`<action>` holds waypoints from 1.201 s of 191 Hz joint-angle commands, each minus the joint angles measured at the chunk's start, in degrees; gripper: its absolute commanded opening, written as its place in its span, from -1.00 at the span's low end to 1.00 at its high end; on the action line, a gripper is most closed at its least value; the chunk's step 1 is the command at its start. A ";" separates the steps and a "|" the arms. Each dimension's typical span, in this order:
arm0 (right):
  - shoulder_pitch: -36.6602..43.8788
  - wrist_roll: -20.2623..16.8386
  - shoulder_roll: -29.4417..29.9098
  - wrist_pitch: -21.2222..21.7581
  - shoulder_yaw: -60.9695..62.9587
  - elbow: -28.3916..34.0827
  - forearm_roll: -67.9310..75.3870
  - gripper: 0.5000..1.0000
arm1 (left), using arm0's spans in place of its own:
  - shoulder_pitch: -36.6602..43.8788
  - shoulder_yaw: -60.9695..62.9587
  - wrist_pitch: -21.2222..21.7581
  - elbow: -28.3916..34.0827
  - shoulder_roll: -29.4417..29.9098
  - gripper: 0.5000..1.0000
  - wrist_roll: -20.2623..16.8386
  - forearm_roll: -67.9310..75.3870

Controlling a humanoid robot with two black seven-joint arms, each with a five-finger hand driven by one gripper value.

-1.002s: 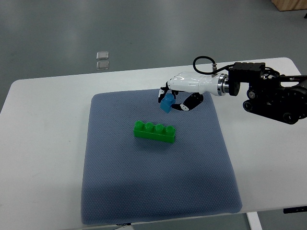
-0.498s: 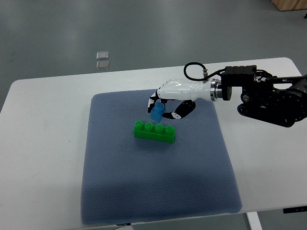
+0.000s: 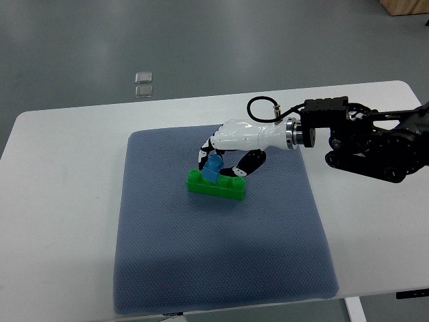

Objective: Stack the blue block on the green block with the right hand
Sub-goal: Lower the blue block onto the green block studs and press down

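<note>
White right hand (image 3: 224, 153): your fingers are clenched around the blue block (image 3: 213, 169) | blue block: tilted, low over the left end of the green block (image 3: 216, 185), contact unclear | green block: flat on the blue-grey mat (image 3: 214, 255) | mat: on your white table (image 3: 60, 221) | left arm unseen.

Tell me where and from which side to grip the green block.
Grip the green block across its two long flat sides, near the middle, coming from above. Studs make the top poor to pinch. The right hand holding the blue block crowds its left end now.
</note>
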 commanded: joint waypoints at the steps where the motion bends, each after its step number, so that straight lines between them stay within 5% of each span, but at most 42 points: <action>1: -0.02 -0.07 0.01 0.28 -0.47 -0.35 -0.77 -1.00 | 0.00 -0.01 0.01 -0.02 0.00 1.00 0.00 0.00; 229: -1.69 -0.87 1.94 0.37 -0.91 -4.30 -3.06 -1.00 | 0.00 -0.01 0.01 0.07 0.00 1.00 0.00 0.00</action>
